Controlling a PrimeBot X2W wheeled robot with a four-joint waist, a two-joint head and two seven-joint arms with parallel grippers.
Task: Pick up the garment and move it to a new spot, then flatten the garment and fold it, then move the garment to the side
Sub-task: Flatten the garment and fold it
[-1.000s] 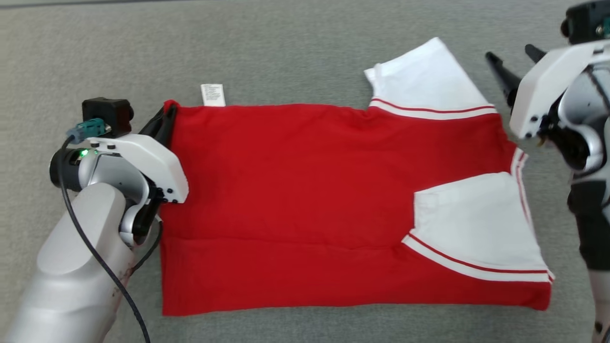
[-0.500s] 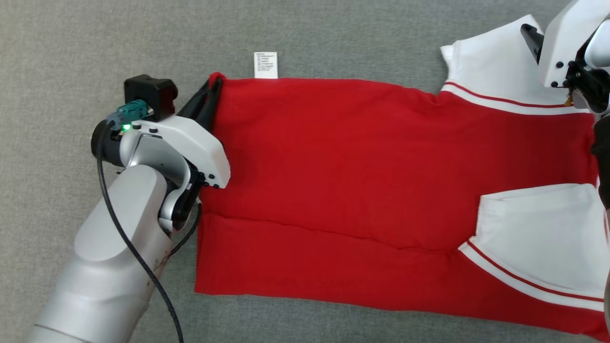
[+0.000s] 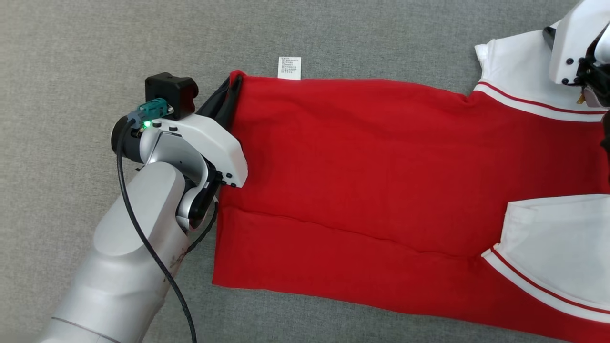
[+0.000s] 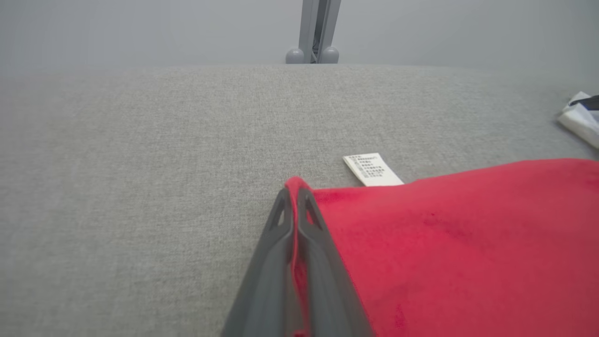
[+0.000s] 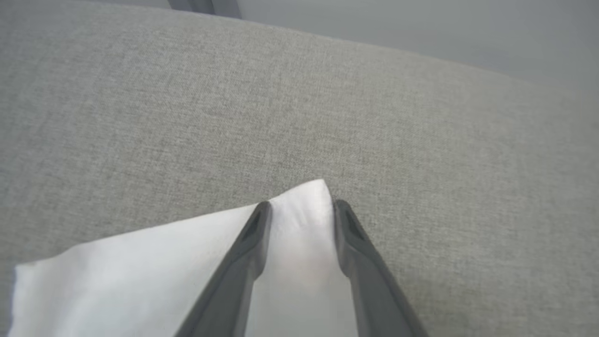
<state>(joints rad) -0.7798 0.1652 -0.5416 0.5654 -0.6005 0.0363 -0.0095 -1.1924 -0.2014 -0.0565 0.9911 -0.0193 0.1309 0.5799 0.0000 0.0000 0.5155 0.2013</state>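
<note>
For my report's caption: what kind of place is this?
Probably a robot test lab: a wide grey fabric-covered surface, a bare grey wall with a metal stand, and one red-and-white garment.

We see garment (image 3: pixel 381 181) w/ solid red body; sleeves (image 3: pixel 514 66) white, edged w/ thin red stripe. Label (image 3: pixel 289 67) white w/ tiny dark print. Bench (image 3: pixel 95 47) grey, fine woven texture. Fingers (image 4: pixel 266 271) dark grey. Wrist casing (image 3: pixel 214 143) white, forearm (image 3: pixel 128 267) silver, cable (image 3: pixel 143 238) black, connector (image 3: pixel 152 107) teal, light (image 3: pixel 144 124) green.

Red-and-white cloth garment (image 3: pixel 362 166): soft, matt knit. Grey fabric-covered table (image 3: pixel 333 33): coarse matt weave. White left wrist housing (image 3: pixel 214 140): smooth, semi-gloss plastic.
</note>
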